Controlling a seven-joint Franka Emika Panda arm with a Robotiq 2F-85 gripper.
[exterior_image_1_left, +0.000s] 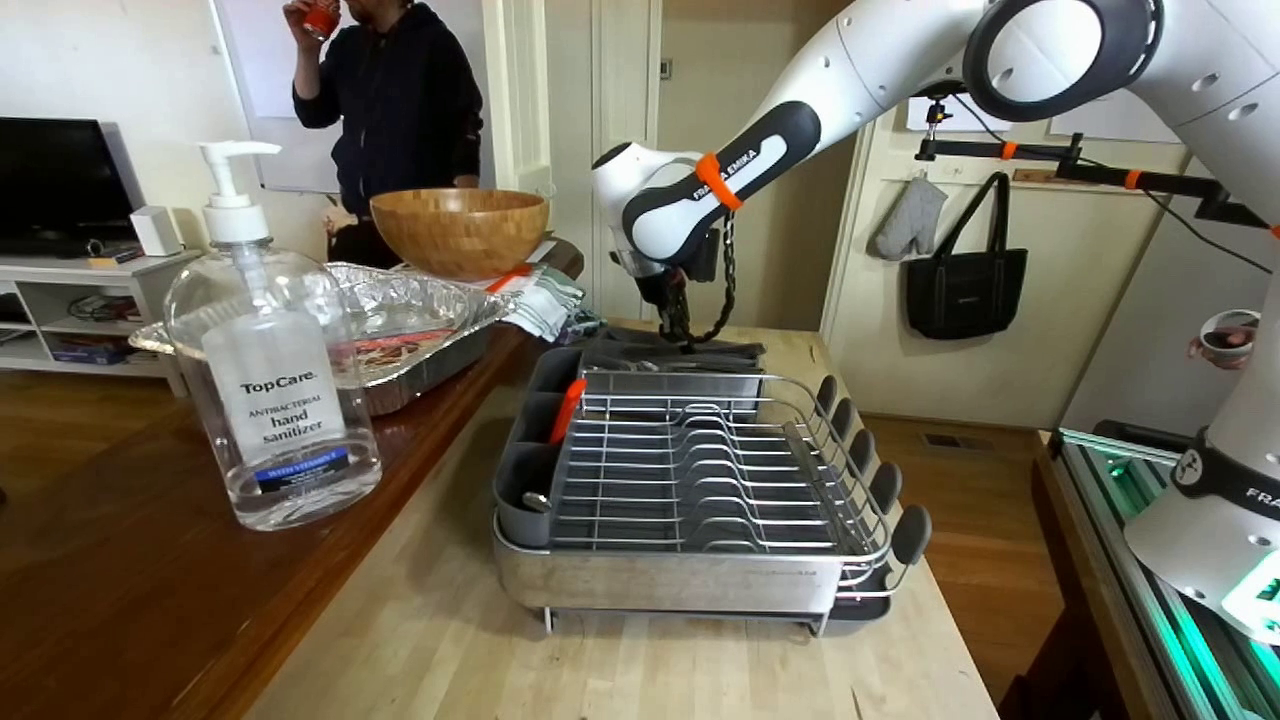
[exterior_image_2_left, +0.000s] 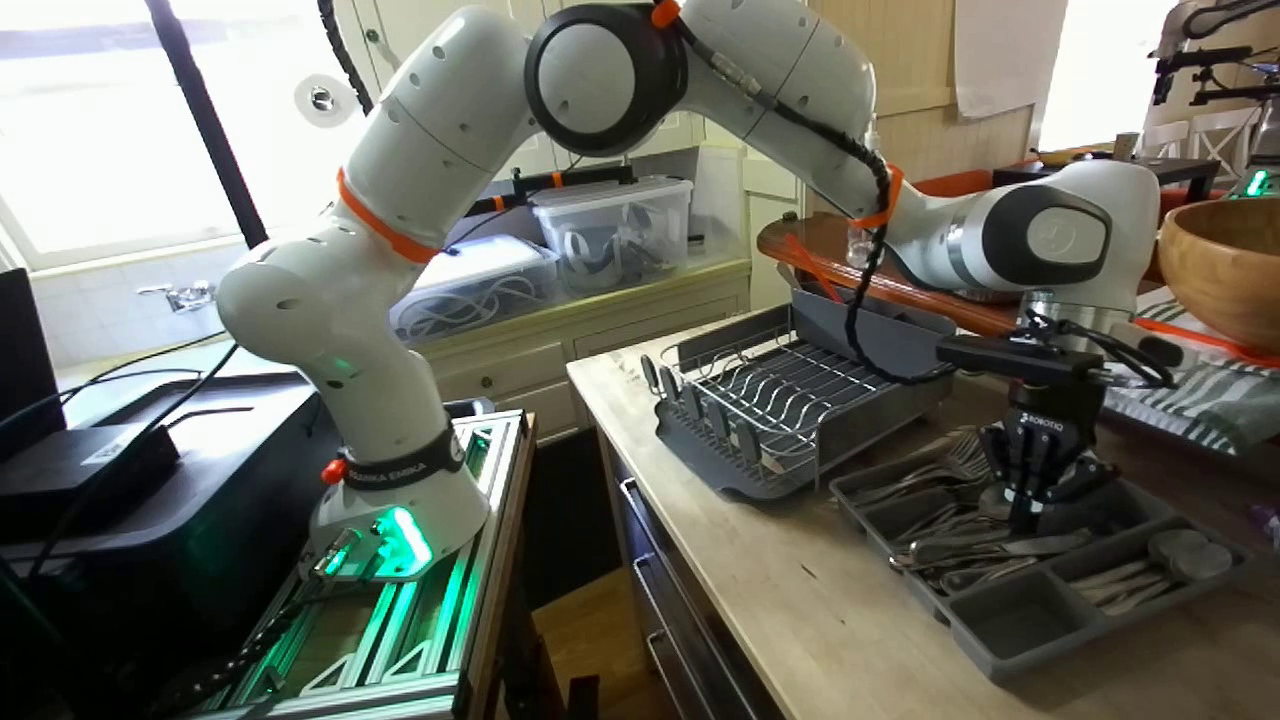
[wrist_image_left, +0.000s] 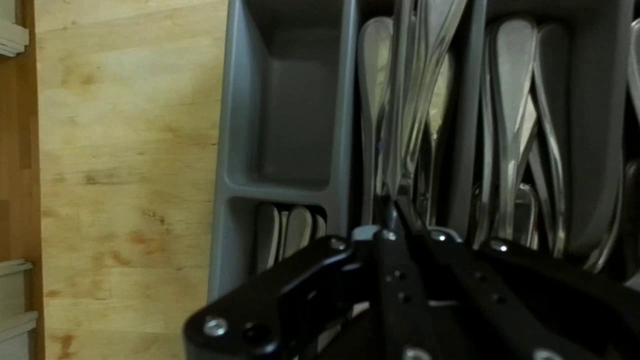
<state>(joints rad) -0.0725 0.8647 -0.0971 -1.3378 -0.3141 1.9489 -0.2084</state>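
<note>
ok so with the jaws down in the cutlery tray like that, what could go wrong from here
The jaws are shut amid crowded cutlery, so a lift might drag up several pieces. The tray has walls close on both sides of them, so a sideways move could shove it. The hanging cable looks near the dish rack in an exterior view; it may snag.
</note>
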